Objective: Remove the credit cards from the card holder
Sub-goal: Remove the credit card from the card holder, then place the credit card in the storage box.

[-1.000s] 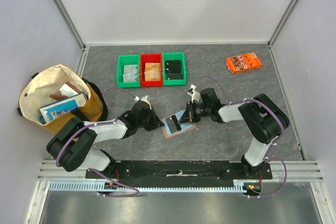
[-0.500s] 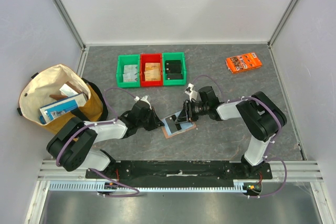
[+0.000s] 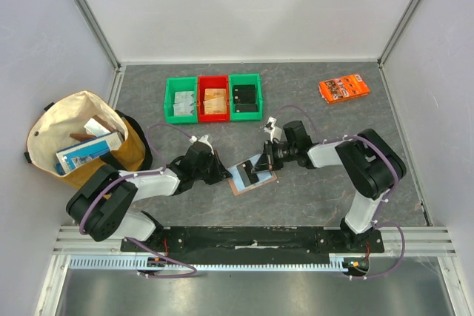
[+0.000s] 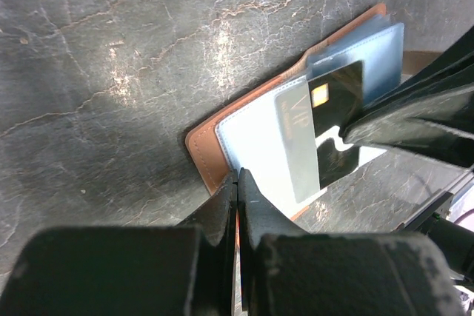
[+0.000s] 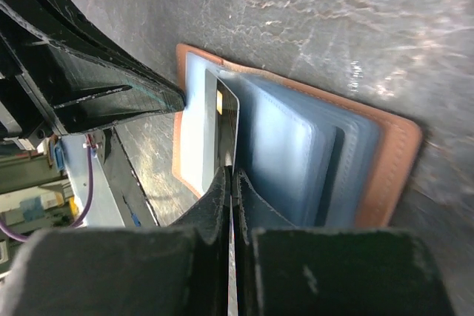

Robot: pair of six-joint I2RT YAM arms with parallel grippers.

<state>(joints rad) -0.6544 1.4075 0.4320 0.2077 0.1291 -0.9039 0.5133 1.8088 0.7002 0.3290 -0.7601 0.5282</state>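
- The card holder (image 3: 241,178) lies open with its blue inside facing up, mid-tabletop (image 3: 311,116) between the two arms. In the top view its long axis runs from 8 to 2 o'clock.
- A black credit card (image 4: 337,109) shows over the pale inner panels.
- The right end effector (image 5: 231,183), on the holder's 2 o'clock side, has its fingers pressed together on that card's edge.
- The left end effector (image 4: 237,183), at the 8 o'clock corner, is fully closed and presses down on the brown leather rim.
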